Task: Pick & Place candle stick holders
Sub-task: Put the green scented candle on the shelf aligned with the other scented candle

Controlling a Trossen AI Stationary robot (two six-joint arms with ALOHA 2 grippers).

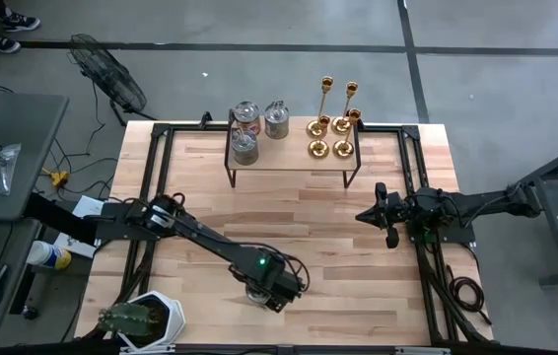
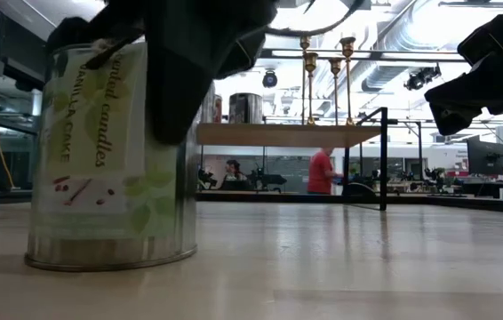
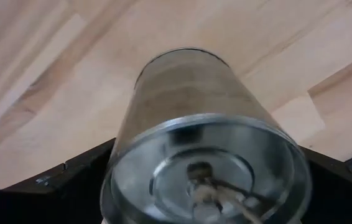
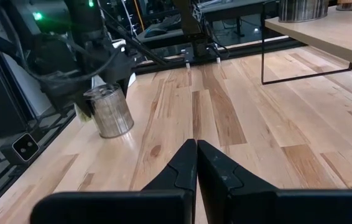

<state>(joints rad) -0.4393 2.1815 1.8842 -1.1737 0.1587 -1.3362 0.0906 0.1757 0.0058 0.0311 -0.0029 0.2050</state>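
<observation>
Left gripper (image 1: 262, 289) is at 6 o'clock on the surface (image 1: 358, 247), fingers spread wide around an upright silver candle tin (image 4: 109, 111) standing on the wood. Right gripper (image 1: 370, 214) hovers at 3 o'clock, fingers pressed together, empty. Gold candlesticks (image 1: 333, 118) and three more tins (image 1: 259, 123) sit on the shelf (image 1: 289, 158) at 12 o'clock.

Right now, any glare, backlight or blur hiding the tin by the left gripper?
Low view: bright ceiling lights backlight the scene, so the left gripper reads as a dark silhouette over the tin, though its label shows. Left wrist view: the tin's near rim is soft. High view: even light, the tin largely covered by the gripper.
</observation>
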